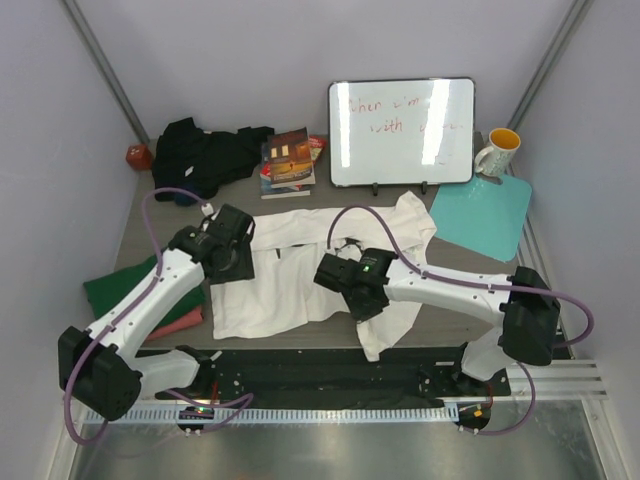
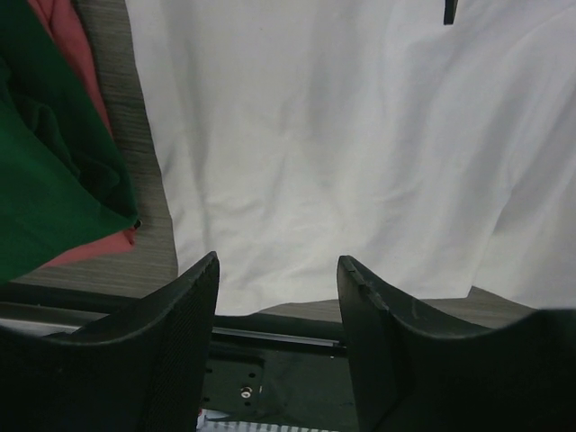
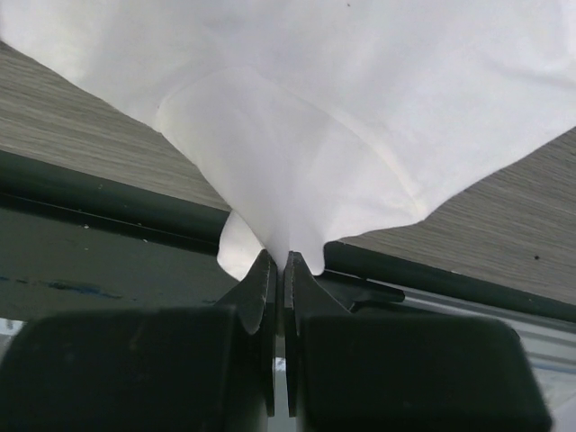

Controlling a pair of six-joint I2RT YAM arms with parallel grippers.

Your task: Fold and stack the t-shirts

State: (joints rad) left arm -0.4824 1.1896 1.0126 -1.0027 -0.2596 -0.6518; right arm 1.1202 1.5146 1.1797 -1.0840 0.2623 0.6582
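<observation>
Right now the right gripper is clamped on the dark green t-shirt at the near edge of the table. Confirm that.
Wrong shirt. The right gripper is clamped on the white t-shirt at the near edge of the table; the right wrist view shows white cloth pinched between its shut fingers. The dark green t-shirt lies apart, on the left.

Whiteboard (image 1: 402,132) writing unreadable; pink t-shirt (image 1: 185,322) mostly hidden under green t-shirt (image 1: 108,288).

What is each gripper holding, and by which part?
The right gripper is shut on the white t-shirt, pinching a bunched piece of its edge; whether hem or sleeve cannot be told. The left gripper is open and holds nothing.
</observation>
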